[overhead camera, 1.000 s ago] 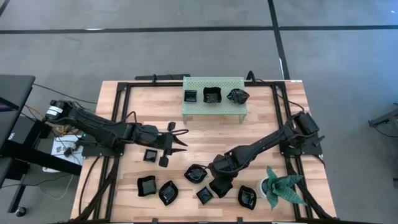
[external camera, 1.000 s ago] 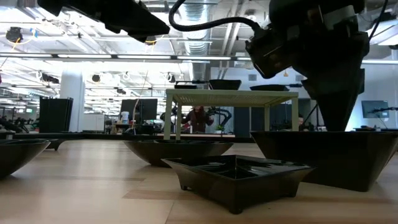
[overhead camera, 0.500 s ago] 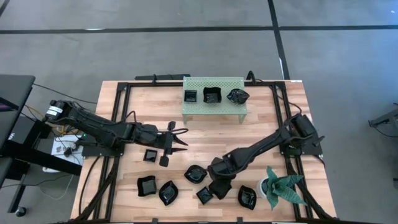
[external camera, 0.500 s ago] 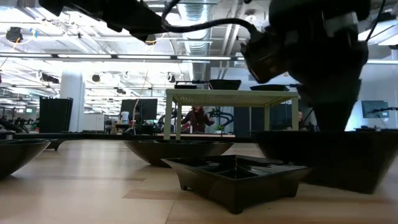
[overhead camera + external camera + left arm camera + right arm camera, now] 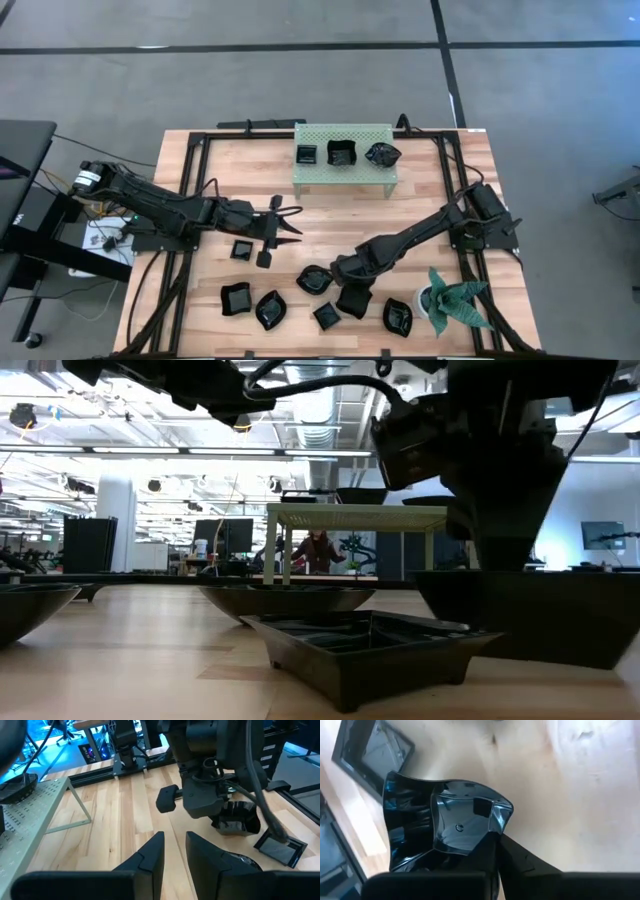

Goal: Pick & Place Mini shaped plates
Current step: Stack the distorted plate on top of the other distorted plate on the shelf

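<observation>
Several glossy black mini plates lie on the near half of the wooden table, among them a leaf-shaped one (image 5: 313, 279) and a small square one (image 5: 328, 315). Three more (image 5: 341, 153) sit on the green perforated shelf. My right gripper (image 5: 349, 284) points down at a scalloped plate (image 5: 353, 301) and is shut on it; the low view shows that plate (image 5: 525, 615) low at the table. My left gripper (image 5: 288, 222) hovers open over mid-table, above and beyond a square plate (image 5: 241, 248). My right gripper pinches the scalloped plate's raised rim (image 5: 494, 817) between its two fingers (image 5: 482, 855), one finger on the inner side and one outside. The fingers come from above, pointing down. Whether the plate's base rests on the table or hangs just above it, I cannot tell.
A green spiky plant in a white pot (image 5: 452, 300) stands at the near right corner, close to the right arm. Another plate (image 5: 397, 316) lies between it and the held one. The green shelf (image 5: 345, 170) stands at the far middle. Black rails (image 5: 190, 160) frame the table.
My right gripper has shifted a little toward the table's left, and has just shut on the scalloped plate. In the low view the small square plate in front has slid slightly leftward. My left arm has kept still.
</observation>
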